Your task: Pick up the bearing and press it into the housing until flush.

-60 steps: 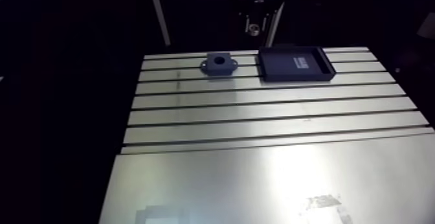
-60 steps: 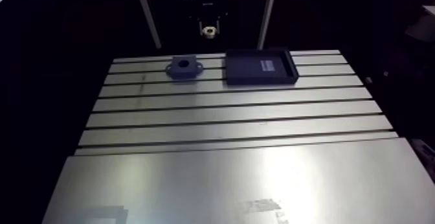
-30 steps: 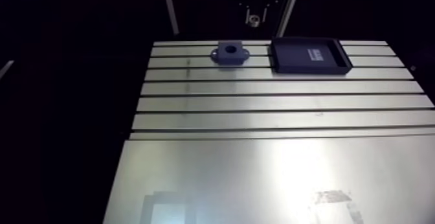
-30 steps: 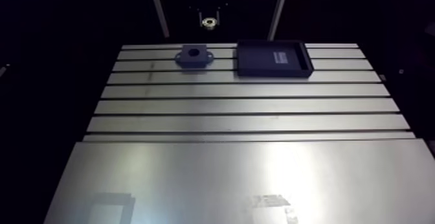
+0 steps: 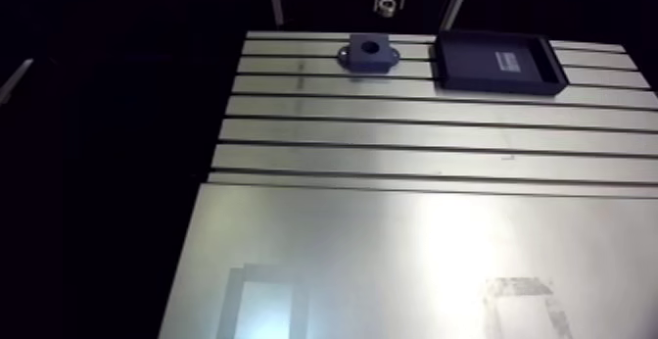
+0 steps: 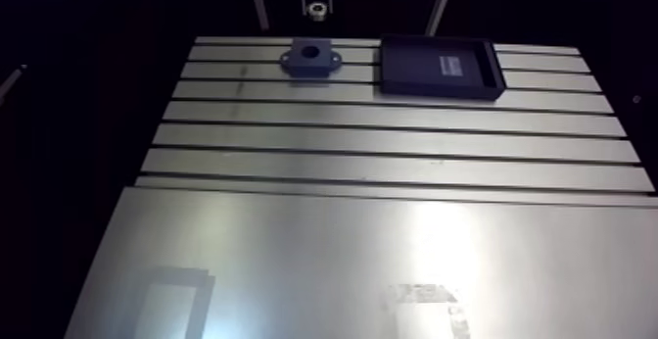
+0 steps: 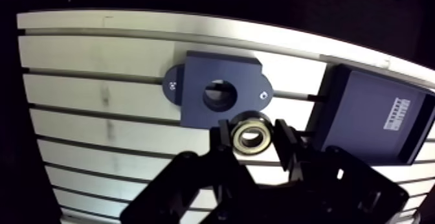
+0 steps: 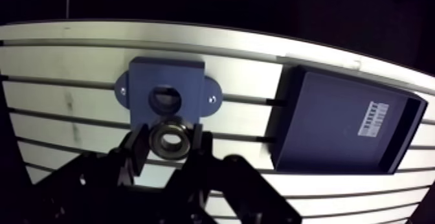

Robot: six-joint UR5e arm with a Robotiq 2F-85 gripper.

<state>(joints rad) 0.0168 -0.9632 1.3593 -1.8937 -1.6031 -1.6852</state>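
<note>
The slotted aluminium surface (image 5: 431, 235) carries, in the arm view, a dark housing (image 5: 369, 53) near its far edge and a dark tray (image 5: 497, 62) beside it, a little apart. In the wrist view the end effector (image 7: 253, 138) pinches the bearing (image 7: 251, 136) between its two fingers (image 7: 223, 136). The bearing sits over the housing's near edge, just beside the open bore (image 7: 220, 96).

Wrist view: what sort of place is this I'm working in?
Probably a robot assembly bench in a workshop or lab: a slotted aluminium table, a dark housing with a round bore on it, and a metal bearing clamped in the pincer.
</note>
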